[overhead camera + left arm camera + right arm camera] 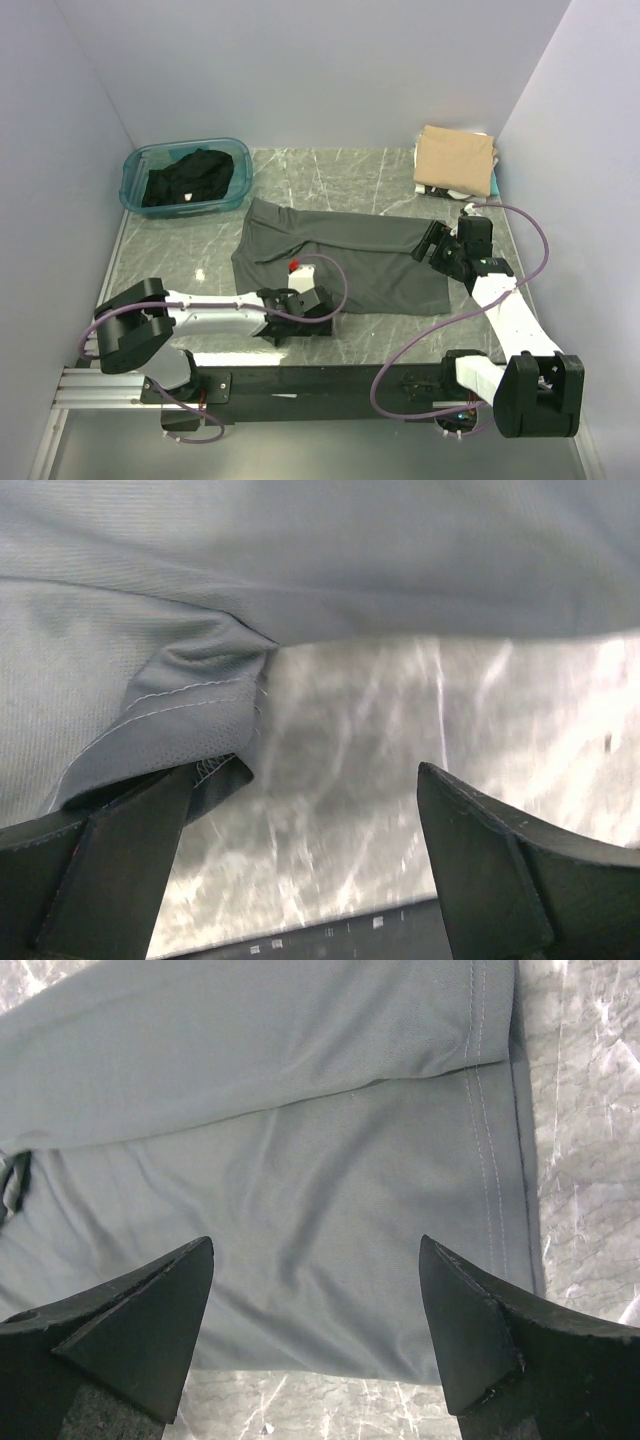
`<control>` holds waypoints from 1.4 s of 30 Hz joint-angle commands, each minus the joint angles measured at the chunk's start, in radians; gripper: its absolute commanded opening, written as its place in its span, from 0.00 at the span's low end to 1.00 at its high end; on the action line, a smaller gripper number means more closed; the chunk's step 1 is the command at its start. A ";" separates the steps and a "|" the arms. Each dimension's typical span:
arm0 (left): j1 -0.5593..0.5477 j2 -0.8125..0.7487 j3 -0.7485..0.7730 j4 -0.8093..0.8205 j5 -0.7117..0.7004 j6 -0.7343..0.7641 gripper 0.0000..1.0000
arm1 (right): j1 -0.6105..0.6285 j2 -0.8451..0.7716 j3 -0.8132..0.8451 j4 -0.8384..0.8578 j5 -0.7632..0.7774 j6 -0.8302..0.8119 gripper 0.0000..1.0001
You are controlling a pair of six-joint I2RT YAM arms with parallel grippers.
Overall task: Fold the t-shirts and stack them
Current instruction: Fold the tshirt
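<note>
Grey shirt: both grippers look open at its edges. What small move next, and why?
Probably nudge the left gripper towards the stitched hem and close on it: its open fingers straddle mostly table, with the hem beside one finger. The right gripper hovers open over the grey shirt.

The tan shirt (pixel 455 155) covers nearly all of the white shirt (pixel 455 193) and the teal shirt (pixel 494 181) beneath it, so only their edges show. The black shirt (pixel 185 178) is too crumpled in the tub (pixel 135 170) to make out its shape. The grey shirt (pixel 300 1160) runs past the edges of both wrist views.
</note>
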 commanded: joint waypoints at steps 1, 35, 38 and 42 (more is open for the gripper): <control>-0.042 -0.024 -0.037 0.005 0.091 0.017 0.99 | 0.002 -0.003 -0.004 0.010 0.012 -0.014 0.89; -0.191 -0.452 -0.227 -0.391 0.007 -0.468 0.71 | 0.000 -0.035 -0.016 -0.002 0.056 0.012 0.89; -0.176 -0.424 -0.216 -0.367 -0.029 -0.458 0.65 | 0.000 -0.067 -0.042 -0.006 0.085 0.040 0.89; -0.130 -0.401 -0.213 -0.324 -0.024 -0.404 0.55 | -0.001 -0.152 -0.080 -0.036 0.143 0.092 0.89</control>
